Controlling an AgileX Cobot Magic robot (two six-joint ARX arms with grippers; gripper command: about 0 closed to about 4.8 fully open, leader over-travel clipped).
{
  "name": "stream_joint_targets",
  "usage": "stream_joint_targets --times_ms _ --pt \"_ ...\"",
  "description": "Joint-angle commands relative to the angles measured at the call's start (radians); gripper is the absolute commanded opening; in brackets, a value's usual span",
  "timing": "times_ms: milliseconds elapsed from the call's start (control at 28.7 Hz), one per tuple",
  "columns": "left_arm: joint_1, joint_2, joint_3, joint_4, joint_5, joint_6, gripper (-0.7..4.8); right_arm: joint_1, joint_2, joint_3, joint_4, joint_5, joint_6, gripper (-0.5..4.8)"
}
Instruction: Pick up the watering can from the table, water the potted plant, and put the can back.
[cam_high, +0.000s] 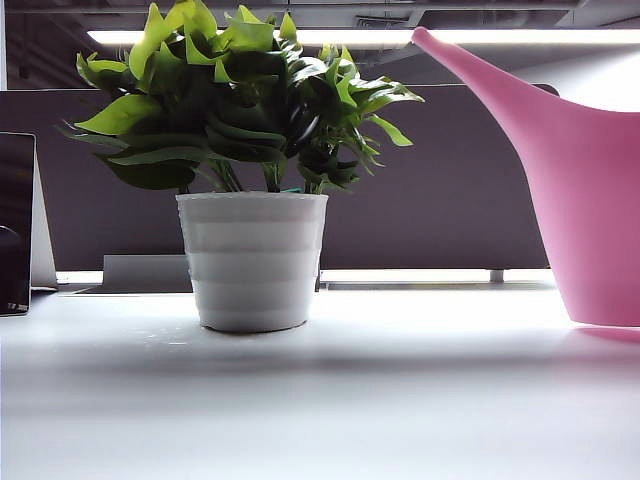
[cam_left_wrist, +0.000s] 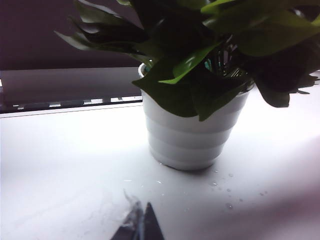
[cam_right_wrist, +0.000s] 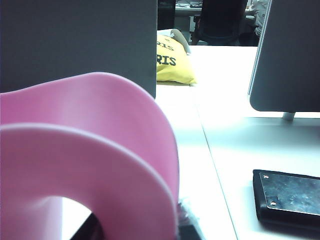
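The potted plant (cam_high: 252, 170) fills its white ribbed pot with green and yellow-green leaves and stands on the table (cam_high: 320, 400). At the right edge of the exterior view the watering can (cam_high: 585, 190) rests on the table, its long spout slanting up and leftward toward the plant's leaves. The left gripper (cam_left_wrist: 141, 225), fingers pressed together, hovers low just before the pot among water droplets (cam_left_wrist: 229, 190); the right gripper (cam_right_wrist: 142, 230) sits at the can's pink handle, whether clamped I cannot tell.

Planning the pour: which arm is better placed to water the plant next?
Right. The right gripper sits at the pink watering can's handle, spout toward the potted plant. The left gripper looks shut and empty, low before the pot.
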Motion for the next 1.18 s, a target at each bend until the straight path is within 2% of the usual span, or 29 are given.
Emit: stream_joint_targets --times_ms 35,139,174,591,661,974,1183 --pt "0.000 0.001 0.001 0.006 0.003 0.001 -0.05 0.000 -0.007 0.009 0.089 0.002 0.018 0.75" --pt "0.000 0.001 0.001 0.006 0.003 0.001 -0.05 0.000 -0.006 0.009 0.082 0.012 0.016 0.80" --pt "0.000 0.001 0.001 0.006 0.003 0.001 -0.05 0.000 0.001 0.009 0.082 0.012 0.016 1.07" --pt "0.000 0.001 0.001 0.006 0.003 0.001 -0.05 0.000 0.008 0.008 0.013 0.008 0.016 1.33" --pt "0.000 0.001 0.001 0.006 0.003 0.001 -0.05 0.000 0.008 0.008 -0.001 0.008 0.016 1.82" --pt "0.000 0.001 0.001 0.006 0.003 0.001 -0.05 0.001 0.008 0.007 -0.079 0.008 0.016 1.82" --pt "0.000 0.001 0.001 0.006 0.003 0.001 -0.05 0.001 0.008 0.000 -0.201 0.008 0.016 1.81"
